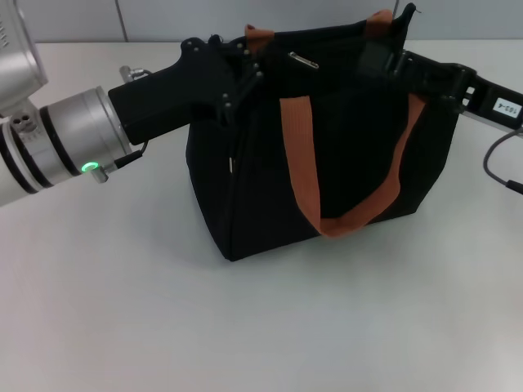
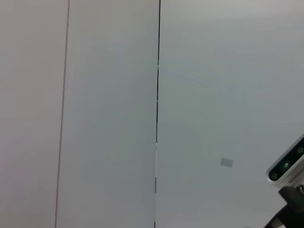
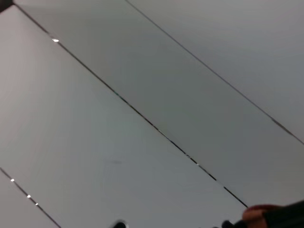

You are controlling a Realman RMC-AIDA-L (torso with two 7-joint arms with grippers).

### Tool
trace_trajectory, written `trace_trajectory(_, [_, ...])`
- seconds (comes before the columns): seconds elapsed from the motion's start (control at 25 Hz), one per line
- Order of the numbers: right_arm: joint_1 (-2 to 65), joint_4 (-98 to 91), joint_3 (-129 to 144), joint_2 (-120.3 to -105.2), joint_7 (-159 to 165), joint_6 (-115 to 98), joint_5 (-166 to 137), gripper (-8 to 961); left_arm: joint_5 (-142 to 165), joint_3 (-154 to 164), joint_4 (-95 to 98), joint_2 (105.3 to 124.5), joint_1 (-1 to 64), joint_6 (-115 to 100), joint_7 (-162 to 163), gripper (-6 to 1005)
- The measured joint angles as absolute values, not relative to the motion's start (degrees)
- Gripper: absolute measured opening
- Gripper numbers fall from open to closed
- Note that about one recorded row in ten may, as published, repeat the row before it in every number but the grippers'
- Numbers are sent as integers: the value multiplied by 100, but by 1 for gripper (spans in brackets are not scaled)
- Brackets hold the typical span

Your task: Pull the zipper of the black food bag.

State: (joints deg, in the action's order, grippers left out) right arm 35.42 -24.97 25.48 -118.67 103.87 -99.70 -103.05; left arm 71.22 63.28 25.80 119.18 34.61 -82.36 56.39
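- The black food bag (image 1: 327, 155) is seen standing upright on the white desk (image 1: 245, 327), toward the far middle of the head view, with its top edge close to the desk's far edge.
- A rust-orange strap handle (image 1: 343, 216) is draped in a loop down the bag's near face; a second orange strap (image 1: 377, 18) is seen at the far top edge.
- The zipper (image 1: 304, 61), a small shiny pull tab, is located on the bag's top edge, left of its middle, between the two claws.
- The left claw (image 1: 245, 69) is placed at the bag's top left corner, touching the fabric just beside the zipper; whether it is clenched or released cannot be told, since black fingers merge with black fabric.
- The right claw (image 1: 392, 55) is set at the bag's top right edge, near the far strap; its grip likewise cannot be told.
- A broad bare stretch of desk is left in front of the bag and to both sides; little room is left behind it.
- In the left wrist view pale wall panels with a dark vertical seam (image 2: 157, 114) are shown, with part of the other arm at the lower right.
- In the right wrist view slanted panel seams (image 3: 142, 116) are shown, with a bit of orange strap (image 3: 259, 214) at one corner.
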Motion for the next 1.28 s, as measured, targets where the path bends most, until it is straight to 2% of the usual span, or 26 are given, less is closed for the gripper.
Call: trace_trajectory(1.28, [3953, -2649, 3436, -11867, 12087, -9126, -10305, 632, 6478, 7143, 2521, 11911, 3604, -8044, 4987, 26])
